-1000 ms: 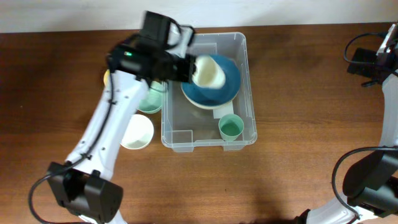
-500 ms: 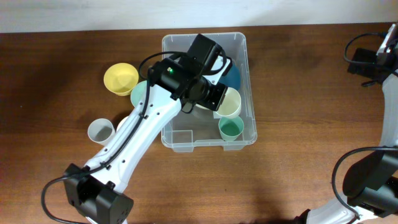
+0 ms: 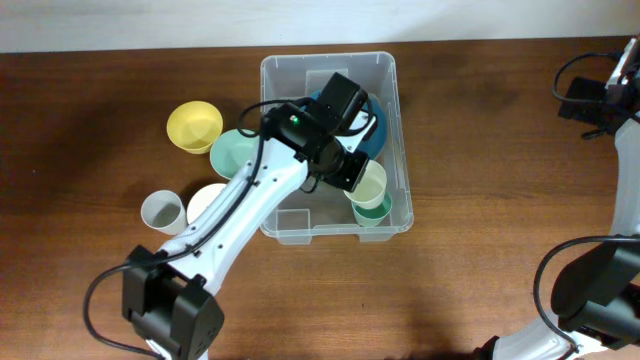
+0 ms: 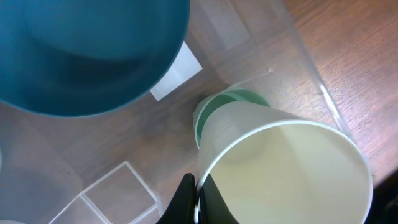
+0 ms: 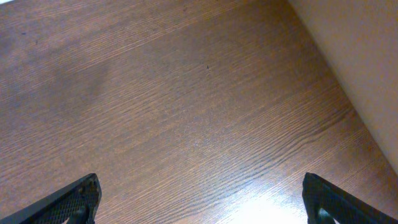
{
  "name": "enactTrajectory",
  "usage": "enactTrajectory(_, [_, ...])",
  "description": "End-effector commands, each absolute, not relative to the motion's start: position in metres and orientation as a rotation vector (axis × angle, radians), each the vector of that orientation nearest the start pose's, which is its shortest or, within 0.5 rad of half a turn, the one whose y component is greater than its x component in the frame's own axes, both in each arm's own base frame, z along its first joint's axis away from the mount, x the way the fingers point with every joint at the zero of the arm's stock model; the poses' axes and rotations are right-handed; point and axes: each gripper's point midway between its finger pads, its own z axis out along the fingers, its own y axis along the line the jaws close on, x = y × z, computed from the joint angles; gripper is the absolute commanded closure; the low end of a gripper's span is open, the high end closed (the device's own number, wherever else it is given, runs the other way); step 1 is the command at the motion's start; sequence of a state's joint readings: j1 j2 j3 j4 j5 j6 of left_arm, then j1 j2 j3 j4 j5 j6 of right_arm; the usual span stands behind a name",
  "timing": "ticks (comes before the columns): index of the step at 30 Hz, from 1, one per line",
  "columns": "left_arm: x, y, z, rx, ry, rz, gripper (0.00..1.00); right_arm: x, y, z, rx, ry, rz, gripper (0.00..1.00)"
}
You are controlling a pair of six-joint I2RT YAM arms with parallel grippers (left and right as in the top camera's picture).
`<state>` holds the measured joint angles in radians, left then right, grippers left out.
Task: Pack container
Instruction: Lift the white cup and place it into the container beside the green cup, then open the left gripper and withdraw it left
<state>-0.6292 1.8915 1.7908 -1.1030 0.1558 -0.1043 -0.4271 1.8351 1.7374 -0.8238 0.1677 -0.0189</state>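
The clear container (image 3: 402, 120) stands at the table's middle. It holds a blue bowl (image 3: 373, 124) and a green cup (image 3: 377, 211) in its front right corner. My left gripper (image 3: 346, 172) is inside the container, shut on the rim of a cream cup (image 3: 368, 184). The cream cup sits tilted over the green cup, partly in it. In the left wrist view my jaws (image 4: 198, 200) pinch the cream cup's wall (image 4: 292, 177) above the green cup (image 4: 229, 103), next to the blue bowl (image 4: 87, 56) and the white label (image 4: 177, 71). My right gripper (image 5: 202, 205) is open over bare wood.
Left of the container stand a yellow bowl (image 3: 194, 126), a mint bowl (image 3: 230, 153), a white bowl (image 3: 205, 200) and a grey cup (image 3: 162, 211). The right arm (image 3: 600, 95) is at the far right edge.
My left arm carried the cream cup from over the blue bowl to the container's front right and lowered it onto the green cup. The right arm has not moved.
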Motion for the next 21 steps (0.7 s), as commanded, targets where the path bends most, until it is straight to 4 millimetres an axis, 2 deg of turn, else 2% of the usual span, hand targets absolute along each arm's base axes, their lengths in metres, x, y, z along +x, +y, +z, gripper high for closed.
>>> enactTrajectory(1, [0.338,-0.282,0.164,0.808,2.728,-0.38,0.99,0.429,-0.23,0.227,0.597,2.404,-0.398,0.01])
enactTrajectory(5, [0.337,-0.283,0.164,0.811,2.727,-0.381,0.95,0.429,-0.23,0.227,0.597,2.404,-0.398,0.01])
enactTrajectory(7, [0.338,-0.284,0.164,0.81,2.721,-0.383,0.74,0.429,-0.23,0.227,0.597,2.404,-0.398,0.01])
enactTrajectory(8, [0.339,-0.285,0.165,0.81,2.716,-0.385,0.68,0.429,-0.23,0.227,0.597,2.404,-0.398,0.01])
enactTrajectory(13, [0.346,-0.289,0.168,0.802,2.681,-0.397,0.67,0.429,-0.23,0.227,0.597,2.404,-0.398,0.01])
enactTrajectory(16, [0.353,-0.283,0.171,0.781,2.671,-0.339,0.67,0.429,-0.23,0.227,0.597,2.404,-0.398,0.01])
enactTrajectory(19, [0.371,-0.257,0.181,0.709,2.652,-0.164,0.68,0.429,-0.23,0.227,0.597,2.404,-0.398,0.01])
enactTrajectory(21, [0.385,-0.229,0.193,0.606,2.648,-0.019,0.72,0.429,-0.23,0.227,0.597,2.404,-0.398,0.01])
